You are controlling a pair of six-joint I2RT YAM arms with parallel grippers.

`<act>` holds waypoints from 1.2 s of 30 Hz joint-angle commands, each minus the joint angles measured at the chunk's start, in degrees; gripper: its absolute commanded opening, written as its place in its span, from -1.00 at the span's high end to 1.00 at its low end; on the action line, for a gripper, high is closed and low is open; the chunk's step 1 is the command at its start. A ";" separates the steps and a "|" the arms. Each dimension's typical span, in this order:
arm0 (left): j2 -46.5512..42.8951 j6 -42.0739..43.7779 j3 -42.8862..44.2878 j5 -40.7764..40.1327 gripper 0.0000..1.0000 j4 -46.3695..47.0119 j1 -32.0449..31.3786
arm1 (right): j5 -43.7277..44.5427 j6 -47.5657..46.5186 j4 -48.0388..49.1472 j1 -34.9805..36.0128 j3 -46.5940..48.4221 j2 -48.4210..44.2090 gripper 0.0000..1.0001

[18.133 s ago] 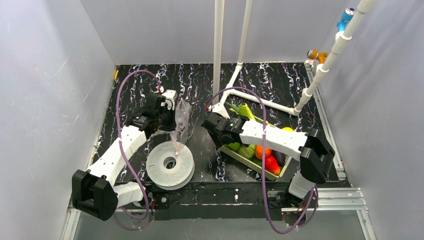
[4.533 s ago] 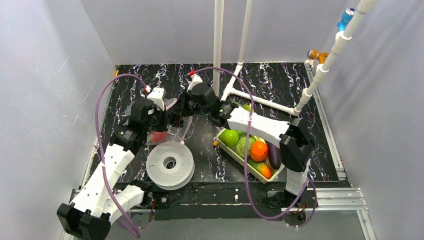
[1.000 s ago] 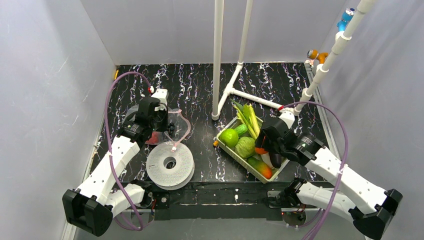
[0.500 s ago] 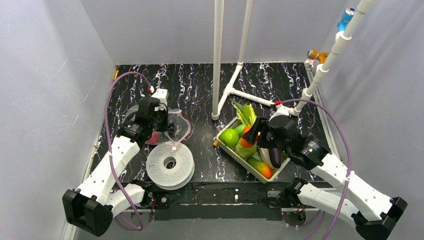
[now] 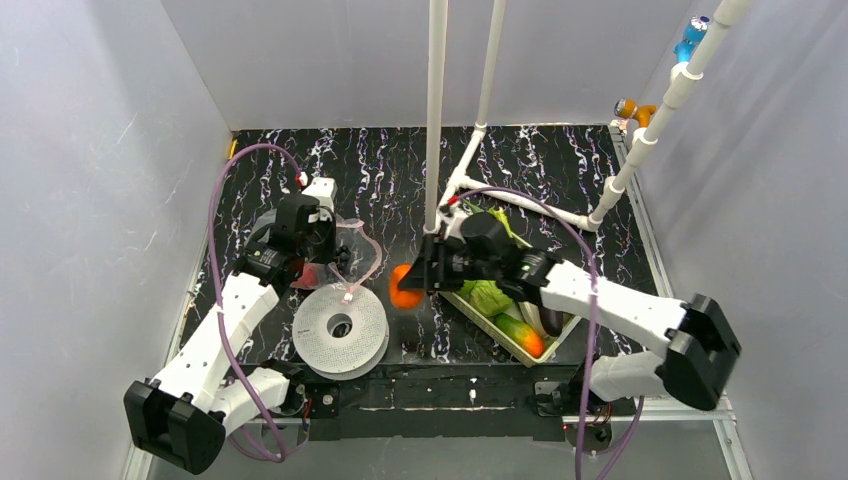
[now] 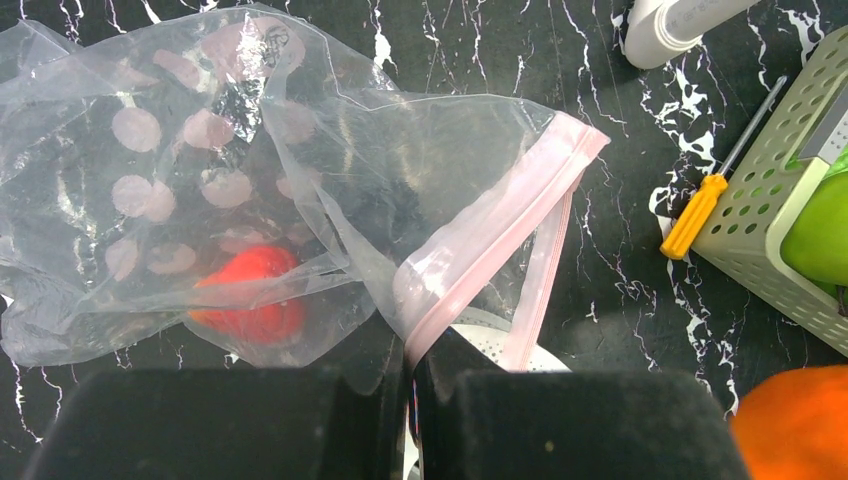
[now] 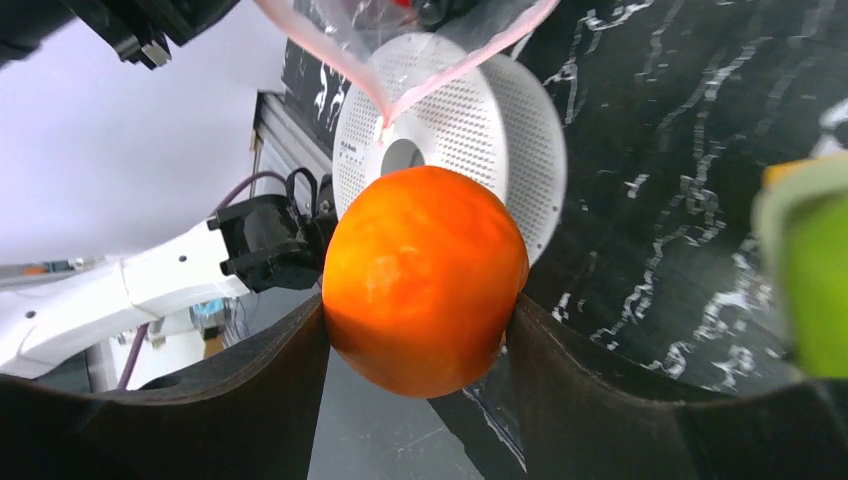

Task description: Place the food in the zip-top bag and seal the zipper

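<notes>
Holding an orange [image 7: 425, 275] between its two fingers, the right gripper [image 5: 410, 283] hangs above the dark table [image 5: 400, 170], between the green tray [image 6: 755, 210] and the white spool [image 5: 340, 328]. Its fingers press on both sides of the fruit, so the fruit is clamped.

The left gripper [image 6: 412, 388] has its fingers together, pinching the pink strip [image 6: 500, 215] at the mouth of the clear bag [image 6: 330, 160]. The bag lies crumpled on the table just behind the spool. Its mouth reaches over the far edge of the spool, on the side toward the orange. One red piece [image 6: 250, 305] is inside the bag already.

A small screwdriver [image 6: 697, 212] with a yellow handle lies on the table just beside the tray wall. A green apple [image 6: 820, 235] and a cabbage [image 5: 490, 297] sit in the tray. A white pipe [image 5: 435, 120] stands upright just behind the right gripper.
</notes>
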 commanded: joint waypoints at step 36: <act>-10.28 -0.67 -0.53 5.98 1.00 3.07 -0.15 | 5.83 -4.93 5.45 4.60 45.21 43.79 0.55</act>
